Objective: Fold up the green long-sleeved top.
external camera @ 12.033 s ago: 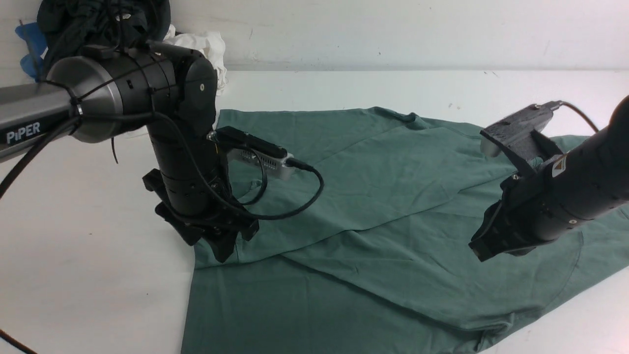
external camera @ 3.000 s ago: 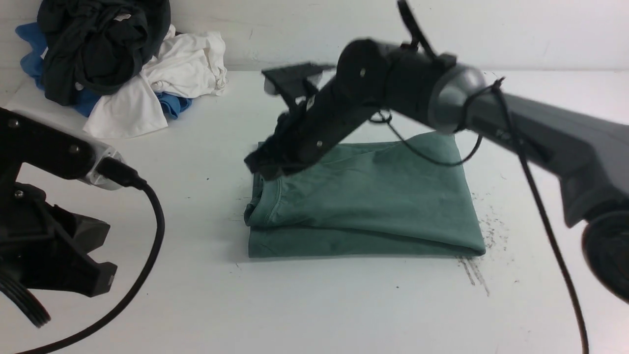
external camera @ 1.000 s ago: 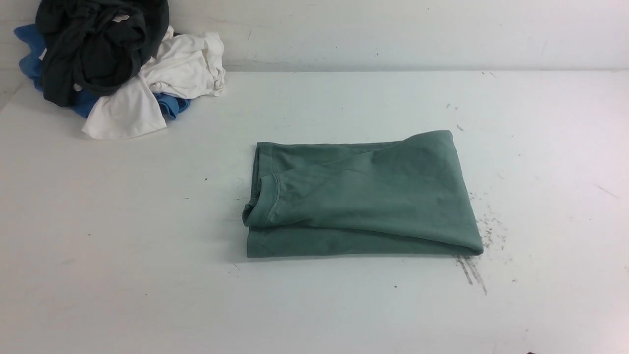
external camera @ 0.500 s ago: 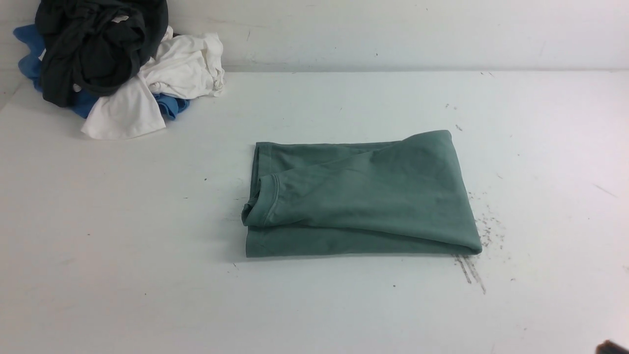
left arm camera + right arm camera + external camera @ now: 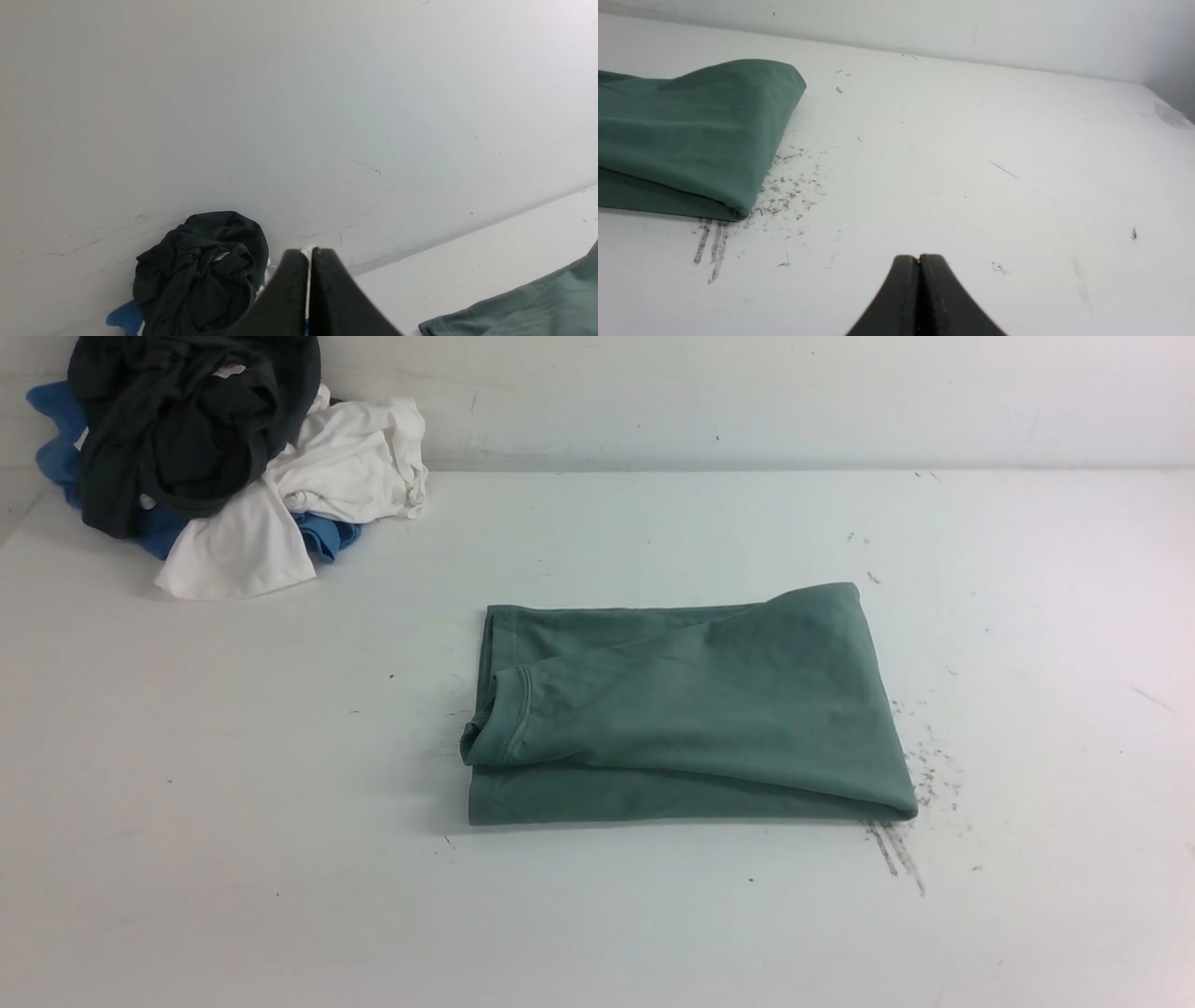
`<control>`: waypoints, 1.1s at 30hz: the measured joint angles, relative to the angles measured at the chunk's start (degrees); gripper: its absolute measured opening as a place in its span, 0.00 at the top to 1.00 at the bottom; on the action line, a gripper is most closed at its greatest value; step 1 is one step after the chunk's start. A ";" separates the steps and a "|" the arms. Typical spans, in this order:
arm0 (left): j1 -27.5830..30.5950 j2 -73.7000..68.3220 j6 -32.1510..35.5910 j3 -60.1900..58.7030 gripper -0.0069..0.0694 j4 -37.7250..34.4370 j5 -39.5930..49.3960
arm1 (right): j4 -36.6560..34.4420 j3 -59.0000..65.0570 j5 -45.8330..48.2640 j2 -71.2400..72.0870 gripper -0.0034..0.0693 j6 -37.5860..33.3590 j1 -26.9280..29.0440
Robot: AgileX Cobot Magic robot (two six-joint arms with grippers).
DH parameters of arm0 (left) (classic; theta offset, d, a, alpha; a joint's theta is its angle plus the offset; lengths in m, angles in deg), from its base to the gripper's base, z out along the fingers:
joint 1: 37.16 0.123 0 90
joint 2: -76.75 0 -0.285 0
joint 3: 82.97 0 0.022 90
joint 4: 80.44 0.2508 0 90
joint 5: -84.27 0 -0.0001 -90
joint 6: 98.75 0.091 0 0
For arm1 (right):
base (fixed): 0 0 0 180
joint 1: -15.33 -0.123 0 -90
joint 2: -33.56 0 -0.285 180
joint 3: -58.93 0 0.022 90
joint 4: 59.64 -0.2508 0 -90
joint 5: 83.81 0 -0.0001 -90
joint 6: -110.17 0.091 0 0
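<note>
The green top (image 5: 686, 705) lies folded mid-table, long axis running left to right. The right end effector (image 5: 919, 261), clenched empty, sits off its right fold, looking nearer than the clenched left end effector (image 5: 308, 254).

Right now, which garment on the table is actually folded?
The green top, alone mid-table, folded into a flat rectangle. The black, white and blue garments are crumpled in a pile at the far-left corner.

Light: bright, even, diffuse
Shadows: soft, thin one under green top (image 5: 691, 709) near edge
Glare: mild washout on table (image 5: 1027, 569) far right
Focus: sharp; wrist views slightly soft
</note>
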 joint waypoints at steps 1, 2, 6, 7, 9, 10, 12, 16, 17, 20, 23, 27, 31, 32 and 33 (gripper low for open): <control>0.00 0.00 0.00 0.00 0.92 0.00 0.00 | 0.00 0.00 0.00 0.00 0.97 0.00 0.00; 0.00 0.00 0.00 0.00 0.92 0.00 0.00 | 0.00 0.00 0.00 0.00 0.97 0.00 0.00; 0.00 0.00 0.00 0.00 0.92 0.00 0.00 | 0.00 0.00 0.00 0.00 0.97 0.00 0.00; 0.00 0.00 0.00 0.00 0.92 0.00 0.00 | 0.00 0.00 0.05 0.00 0.97 0.00 0.00; 0.00 0.00 0.00 0.00 0.92 0.00 0.00 | 0.00 0.00 0.04 0.00 0.97 0.00 0.00; 0.00 0.00 0.00 0.00 0.92 0.00 0.00 | 0.00 0.00 0.04 0.00 0.97 0.00 0.00; 0.00 0.00 0.00 0.00 0.92 0.00 0.00 | 0.00 0.00 0.04 0.00 0.97 0.00 0.00; 0.00 0.00 0.00 0.00 0.92 0.00 0.00 | -0.16 0.00 0.04 0.00 0.97 0.00 0.00; 0.00 0.00 0.00 0.00 0.92 0.00 0.00 | -0.16 0.00 0.04 0.00 0.97 0.00 0.00; 0.00 0.00 0.00 0.00 0.92 0.00 0.00 | -0.16 0.00 0.04 0.00 0.97 0.00 0.00; 0.00 0.11 0.00 -0.27 0.92 0.00 -0.12 | -0.16 0.00 0.07 0.00 0.97 0.00 0.00; 2.95 3.69 0.00 -3.26 0.92 -2.38 -1.08 | -0.30 -0.04 0.18 0.00 0.97 0.00 0.06; 7.27 4.00 -0.05 -8.42 0.92 -9.24 -4.19 | -0.42 -0.06 0.37 0.00 0.97 0.00 0.11; 7.93 4.00 -0.05 -9.32 0.92 -10.63 -3.82 | -0.42 -0.06 0.37 0.00 0.97 0.00 0.11; 8.15 4.00 -0.05 -9.57 0.92 -10.90 -3.62 | -0.42 -0.06 0.37 0.00 0.97 0.00 0.11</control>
